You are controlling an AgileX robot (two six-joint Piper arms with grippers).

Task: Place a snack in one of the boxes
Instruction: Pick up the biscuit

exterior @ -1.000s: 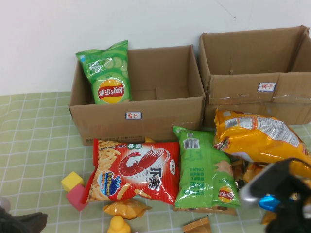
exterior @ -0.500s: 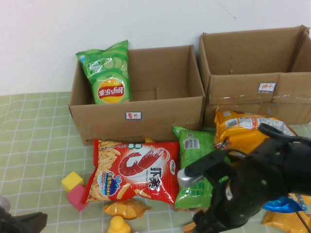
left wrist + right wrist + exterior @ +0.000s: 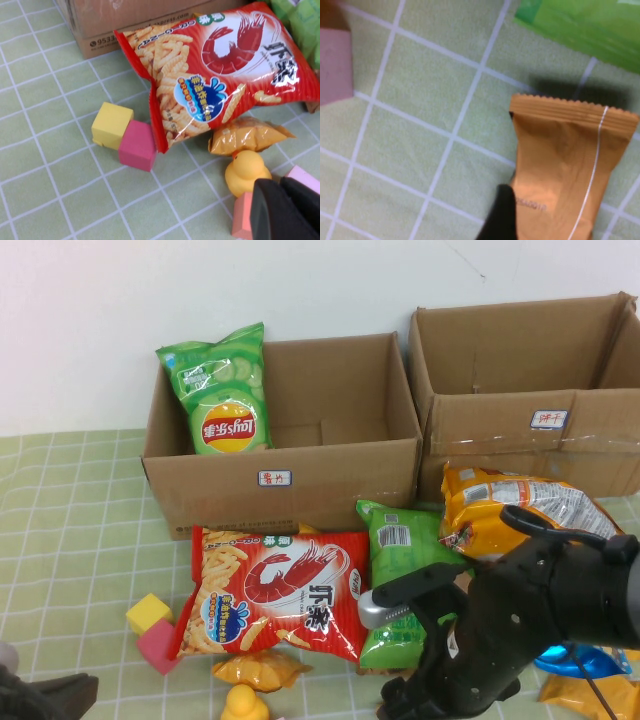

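Snack in play, by the right wrist view: a small orange-brown wrapped bar (image 3: 570,170) with a crimped end, flat on the green checked cloth.

High view. Two open cardboard boxes stand at the back: the left box (image 3: 290,475), with a green Lay's bag (image 3: 222,392) leaning in its left corner, and the right box (image 3: 520,415), apparently empty. In front lie a red shrimp-cracker bag (image 3: 280,590), a green chip bag (image 3: 405,550) and a yellow chip bag (image 3: 530,510). The right arm is bent low over the front of the pile; the right gripper (image 3: 400,702) sits at the bottom edge and its own body hides the bar. Its fingers are spread wide. The left gripper (image 3: 45,698) is parked at the bottom-left corner, well apart from the snacks.

Left wrist view. The left gripper (image 3: 285,210) shows as a dark block, fingers together, nothing between them. Nearby: yellow cube (image 3: 112,125) touching a pink cube (image 3: 137,146), a small orange packet (image 3: 247,140), a rubber duck (image 3: 247,172).

Right wrist view. One dark fingertip (image 3: 500,215) lies against the bar's edge; the other is out of frame. The green bag's corner (image 3: 580,25) is near.

Judgement: grasp not yet made. Best to centre the bar between the fingers, close across its narrow width, lift clear of the green bag, then carry it over a box rim.
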